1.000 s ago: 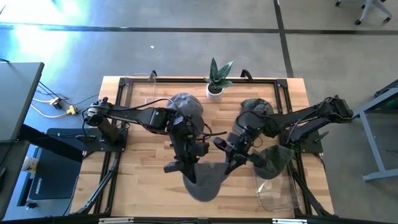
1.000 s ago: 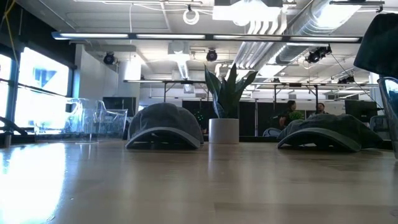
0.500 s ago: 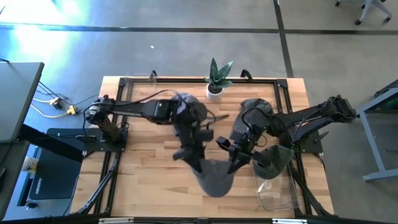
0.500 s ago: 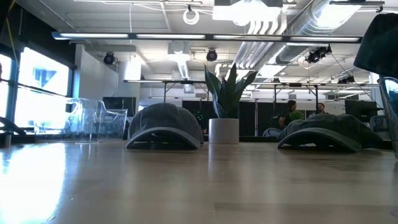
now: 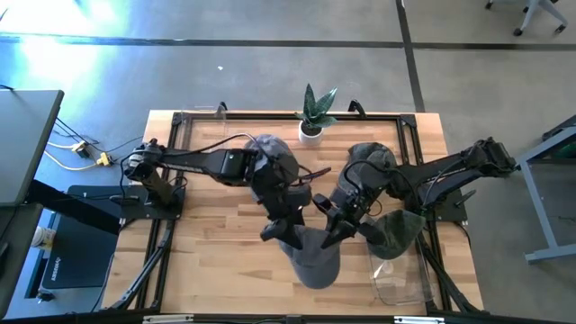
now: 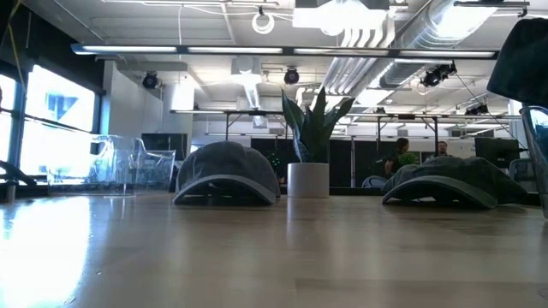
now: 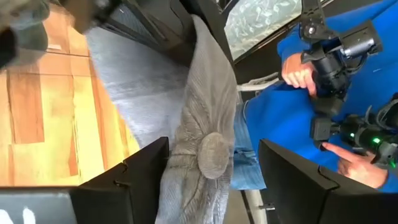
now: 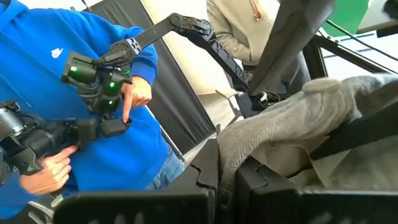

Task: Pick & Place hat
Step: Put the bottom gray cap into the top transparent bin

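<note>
A light grey hat (image 5: 315, 261) hangs near the table's front edge between my two grippers. My right gripper (image 5: 335, 232) is shut on it. My left gripper (image 5: 286, 232) stands open. Its two fingers are on either side of the hat's crown and top button (image 7: 211, 152), and I see no hold. A second grey hat (image 5: 270, 153) and a dark hat (image 5: 369, 157) rest brim down at the far side. A green hat (image 5: 396, 232) sits on a clear stand (image 5: 396, 279). My right gripper pinches a bunched edge of the grey hat (image 8: 233, 146) between its two shut fingers (image 8: 208, 174). It comes from the table's right side, slanting toward the near edge. The rest of the hat (image 8: 298, 124) spreads away past the fingers toward my left gripper. I cannot tell whether it touches the table.
A potted plant (image 5: 315, 112) stands at the far middle, between the two resting hats. A person in a blue hoodie (image 8: 93, 93) holding hand controllers stands beyond the near edge. Bare wood (image 5: 207, 243) lies at the near left.
My left gripper has opened and let go of the grey hat, moving a little toward the table's right and far side. The hat has shifted toward the right, still held by my right gripper.
</note>
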